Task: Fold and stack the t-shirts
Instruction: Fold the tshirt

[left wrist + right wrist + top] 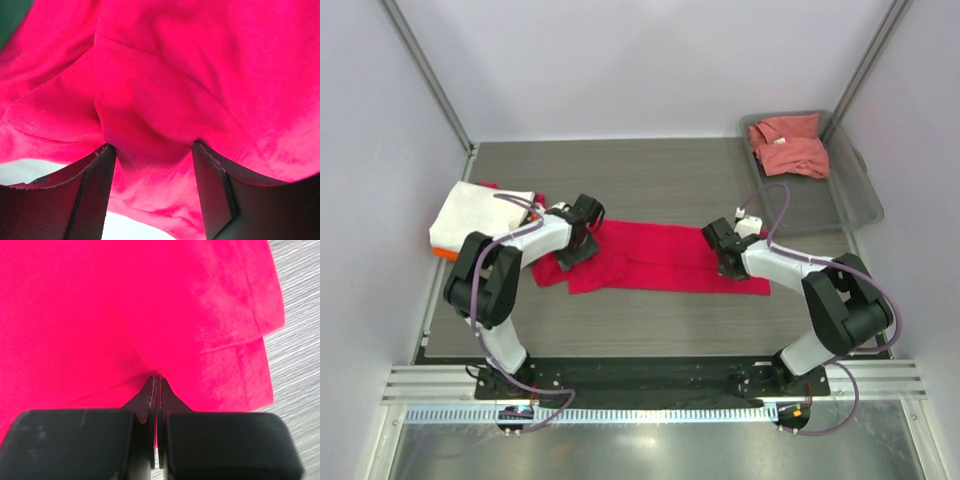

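A bright crimson t-shirt (660,258) lies spread across the middle of the table, folded into a long band. My left gripper (576,244) rests on its bunched left end. In the left wrist view that gripper (152,150) is open, its fingers (95,190) wide apart with a bulge of crimson cloth (150,100) between them. My right gripper (728,263) sits at the shirt's right end, and in the right wrist view it (157,378) is shut, pinching a pucker of the crimson cloth (125,305). A salmon-pink t-shirt (792,145) lies crumpled in the tray.
A folded cream-white t-shirt (480,213) tops a stack at the table's left edge, with an orange t-shirt (444,253) showing beneath. The grey plastic tray (852,200) stands at the back right. A dark green patch (10,15) shows in the left wrist view's corner.
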Controlling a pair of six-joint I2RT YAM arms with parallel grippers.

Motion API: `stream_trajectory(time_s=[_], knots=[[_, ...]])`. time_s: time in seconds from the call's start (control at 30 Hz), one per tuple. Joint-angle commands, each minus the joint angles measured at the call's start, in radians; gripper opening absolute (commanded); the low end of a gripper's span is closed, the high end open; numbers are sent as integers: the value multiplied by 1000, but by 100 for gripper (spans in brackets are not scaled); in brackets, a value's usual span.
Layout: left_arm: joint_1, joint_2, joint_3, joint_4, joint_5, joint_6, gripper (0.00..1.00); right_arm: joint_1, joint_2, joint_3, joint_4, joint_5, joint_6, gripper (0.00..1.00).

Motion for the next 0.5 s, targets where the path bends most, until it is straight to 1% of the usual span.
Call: stream_trajectory(time_s=[0.0, 0.03, 0.07, 0.1, 0.13, 0.17, 0.23, 0.27, 0.3, 0.33, 0.37, 0.4, 0.43, 0.47], knots=[[41, 145, 95, 32, 39, 48, 63, 84, 33, -80, -63, -107, 98, 1], [47, 191, 122, 29, 47, 62, 63, 145, 26, -89, -62, -115, 136, 1], [49, 218, 196, 27, 55, 87, 63, 188, 13, -97, -60, -123, 156, 1], [49, 246, 236, 20, 59, 98, 62, 231, 7, -101, -56, -140, 179, 1], [47, 307, 289, 1, 87, 109, 62, 271, 12, -97, -42, -152, 228, 1], [47, 337, 393, -10, 105, 135, 61, 354, 21, -89, -27, -175, 247, 1], [37, 412, 525, -54, 121, 158, 60, 429, 73, -40, 19, -238, 291, 1], [30, 488, 593, -71, 118, 170, 60, 495, 93, -17, 39, -252, 299, 1], [24, 537, 752, -95, 118, 190, 60, 532, 117, 44, 59, -262, 302, 1], [23, 582, 828, -152, 128, 203, 60, 560, 162, 78, 88, -273, 304, 1], [21, 673, 918, -178, 165, 213, 60, 584, 189, 116, 93, -272, 308, 1], [23, 714, 995, -203, 182, 226, 60, 632, 210, 191, 102, -275, 305, 1], [21, 754, 1153, -249, 199, 247, 59, 650, 228, 225, 125, -279, 292, 1], [21, 797, 1226, -266, 232, 267, 59, 667, 257, 256, 137, -301, 263, 1]])
